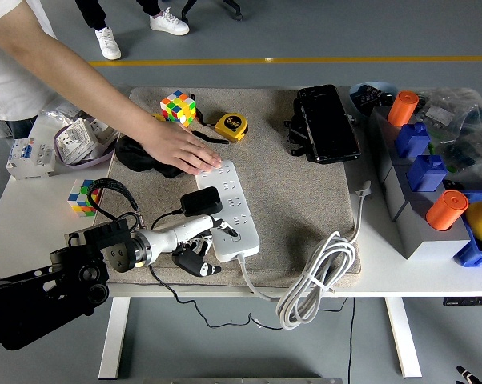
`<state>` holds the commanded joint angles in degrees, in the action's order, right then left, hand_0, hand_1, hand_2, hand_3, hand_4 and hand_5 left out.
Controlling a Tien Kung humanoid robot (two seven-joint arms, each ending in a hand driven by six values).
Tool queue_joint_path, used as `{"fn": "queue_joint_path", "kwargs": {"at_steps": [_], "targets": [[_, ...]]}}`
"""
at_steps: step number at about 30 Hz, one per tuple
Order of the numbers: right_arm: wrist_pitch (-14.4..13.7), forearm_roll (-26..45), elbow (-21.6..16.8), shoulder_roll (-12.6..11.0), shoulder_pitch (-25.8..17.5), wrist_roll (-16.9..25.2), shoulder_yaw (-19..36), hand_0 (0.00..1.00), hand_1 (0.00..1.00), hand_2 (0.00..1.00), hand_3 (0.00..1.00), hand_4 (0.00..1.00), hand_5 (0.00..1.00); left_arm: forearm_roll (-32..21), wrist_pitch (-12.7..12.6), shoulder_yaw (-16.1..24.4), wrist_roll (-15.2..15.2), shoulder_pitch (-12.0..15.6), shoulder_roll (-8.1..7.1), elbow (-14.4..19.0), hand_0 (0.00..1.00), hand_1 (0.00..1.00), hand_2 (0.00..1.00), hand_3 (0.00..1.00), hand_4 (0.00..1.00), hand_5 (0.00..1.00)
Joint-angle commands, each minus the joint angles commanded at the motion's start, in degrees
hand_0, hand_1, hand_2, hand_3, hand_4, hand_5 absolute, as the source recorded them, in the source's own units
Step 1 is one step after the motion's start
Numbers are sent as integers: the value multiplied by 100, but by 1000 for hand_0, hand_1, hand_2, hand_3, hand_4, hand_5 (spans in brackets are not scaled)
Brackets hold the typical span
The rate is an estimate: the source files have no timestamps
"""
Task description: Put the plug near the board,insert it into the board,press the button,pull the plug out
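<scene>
A person's hand pins the far end of the white power strip as the robot's left hand, index finger extended onto the strip's near end, grips nothing. The black plug sits on the strip's left side, seemingly seated. Pressing the button wants one fingertip, straight down.

We record a white board on a beige mat, with a black plug seated on it. At ten o'clock lies a multicoloured cube; beside it, a yellow tape measure. At three o'clock, orange cylinders stand beside blue blocks on a grey rack. The table is white.
</scene>
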<state>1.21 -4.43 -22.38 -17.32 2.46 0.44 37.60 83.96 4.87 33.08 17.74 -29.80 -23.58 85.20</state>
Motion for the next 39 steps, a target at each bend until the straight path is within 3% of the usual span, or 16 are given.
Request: {"fn": "queue_joint_path", "kwargs": {"at_steps": [1, 5, 6, 7, 13, 14, 19, 20, 22, 24, 25, 30, 31, 32, 37, 39], "targets": [[0, 0, 1, 0, -1, 0, 0, 646, 686, 687, 591, 869, 495, -49, -34, 58, -42, 13, -7, 11, 81, 50, 169, 738, 659, 2], [-3, -7, 1, 1, 11, 1, 13, 646, 686, 687, 591, 869, 495, -439, -448, 254, -500, 98, -27, -30, 81, 50, 169, 738, 659, 2], [-3, -8, 1, 4, 14, 2, 17, 646, 686, 687, 591, 869, 495, -623, -688, 278, -730, 144, -12, -88, 81, 50, 169, 738, 659, 2], [-3, -8, 3, 6, 17, 0, 17, 646, 686, 688, 592, 870, 494, -765, -873, 291, -888, 181, 0, -124, 167, 166, 295, 633, 782, 99], [-2, -2, 24, 19, 17, -7, 10, 646, 686, 688, 592, 870, 494, -1891, -2011, 434, -1964, 510, 139, -400, 167, 166, 295, 633, 782, 99], [-1, 3, 30, 22, 20, -10, -4, 646, 686, 688, 592, 870, 496, -2035, -2181, 484, -2142, 566, 171, -446, 313, 457, 537, 605, 803, 162], [-8, -11, 44, 37, 67, -12, -44, 646, 686, 688, 592, 870, 496, -2895, -2908, 875, -3106, 845, 318, -613, 313, 457, 537, 605, 803, 162], [-12, -9, 46, 39, 79, -12, -51, 646, 686, 688, 591, 870, 497, -3077, -3003, 949, -3303, 882, 336, -635, 455, 557, 574, 612, 821, 226], [-23, -19, 31, 34, 132, -7, -93, 646, 686, 688, 591, 870, 497, -3546, -3192, 1302, -3813, 1039, 405, -733, 455, 557, 574, 612, 821, 226], [-31, -16, 27, 27, 179, -5, -136, 646, 686, 688, 591, 870, 497, -3771, -3180, 1535, -4022, 1103, 426, -800, 455, 557, 574, 612, 821, 226], [-34, -6, 28, 24, 213, -7, -177, 645, 686, 688, 591, 869, 498, -3866, -3109, 1681, -4045, 1135, 425, -869, 654, 703, 737, 670, 853, 297], [-35, 58, 67, 11, 297, -23, -328, 645, 686, 688, 591, 869, 498, -4104, -2746, 2110, -3901, 1221, 382, -1109, 654, 703, 737, 670, 853, 297], [-37, 69, 75, 9, 307, -24, -342, 645, 686, 688, 591, 869, 498, -4122, -2706, 2158, -3893, 1236, 379, -1134, 654, 703, 737, 670, 853, 297], [-44, 84, 87, 8, 318, -27, -355, 646, 686, 687, 589, 867, 502, -4186, -2667, 2229, -3899, 1263, 372, -1168, 717, 753, 786, 735, 873, 306], [-87, 96, 103, 32, 320, -56, -416, 646, 686, 687, 589, 867, 502, -4693, -2516, 2508, -3904, 1399, 400, -1303, 717, 753, 786, 735, 873, 306], [-94, 88, 101, 48, 304, -61, -416, 642, 686, 688, 588, 864, 506, -4834, -2497, 2578, -3937, 1436, 415, -1299, 678, 709, 732, 696, 860, 298]]}}
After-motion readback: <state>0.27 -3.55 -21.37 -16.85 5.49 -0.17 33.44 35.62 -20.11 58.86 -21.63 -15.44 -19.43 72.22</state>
